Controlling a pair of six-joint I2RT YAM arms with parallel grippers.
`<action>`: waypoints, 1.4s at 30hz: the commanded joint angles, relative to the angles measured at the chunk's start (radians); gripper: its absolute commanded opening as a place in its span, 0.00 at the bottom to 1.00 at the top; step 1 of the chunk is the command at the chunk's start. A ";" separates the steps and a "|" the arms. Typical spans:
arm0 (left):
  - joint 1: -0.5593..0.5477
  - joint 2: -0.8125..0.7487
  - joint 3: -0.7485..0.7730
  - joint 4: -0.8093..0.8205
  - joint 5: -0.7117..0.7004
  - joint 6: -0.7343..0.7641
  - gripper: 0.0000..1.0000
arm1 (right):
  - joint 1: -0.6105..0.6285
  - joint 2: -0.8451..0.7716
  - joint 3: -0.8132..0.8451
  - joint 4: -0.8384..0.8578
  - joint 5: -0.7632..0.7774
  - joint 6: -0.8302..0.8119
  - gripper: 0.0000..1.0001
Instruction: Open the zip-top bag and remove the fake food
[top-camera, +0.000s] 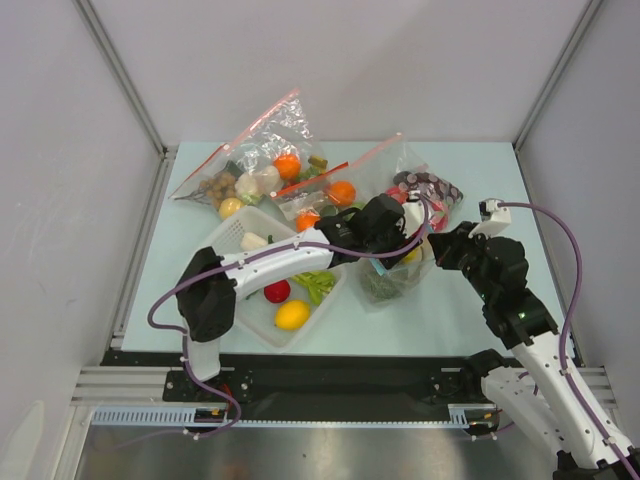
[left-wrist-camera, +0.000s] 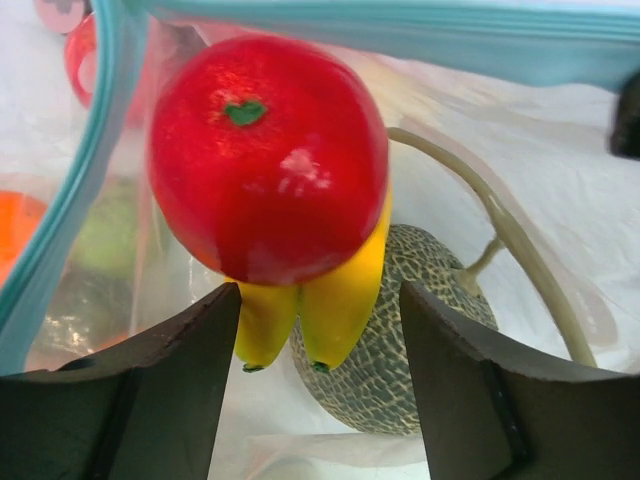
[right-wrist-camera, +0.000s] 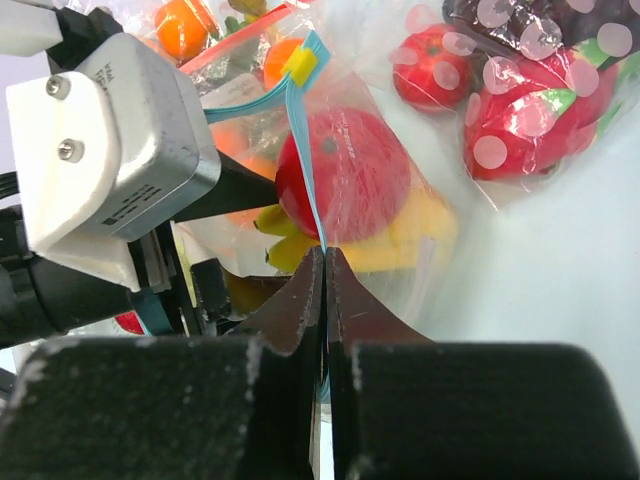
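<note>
Mid-table (top-camera: 480, 170), the zip-top bag (top-camera: 388, 282) sits with its mouth open. Right tool (right-wrist-camera: 325, 268) is pinched tight on its blue zip strip (right-wrist-camera: 305, 150). Left tool (left-wrist-camera: 320, 300) is inside the bag, jaws apart, straddling the banana (left-wrist-camera: 345, 290); red fruit (left-wrist-camera: 268, 160) on top, melon (left-wrist-camera: 375, 390) behind. Whether a jaw touches the banana is hard to tell. Step in hand: extraction. Next move calls for closing on one piece and lifting it clear while the strip is held.
</note>
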 joint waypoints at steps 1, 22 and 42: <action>0.002 0.022 0.006 -0.020 -0.055 0.006 0.72 | 0.003 -0.013 0.006 0.046 -0.010 -0.011 0.00; -0.025 0.005 -0.118 0.069 -0.248 0.084 0.85 | -0.005 0.001 -0.010 0.069 -0.025 -0.011 0.00; -0.047 -0.079 -0.085 -0.010 -0.262 0.090 0.00 | -0.014 0.009 -0.028 0.075 -0.025 -0.010 0.00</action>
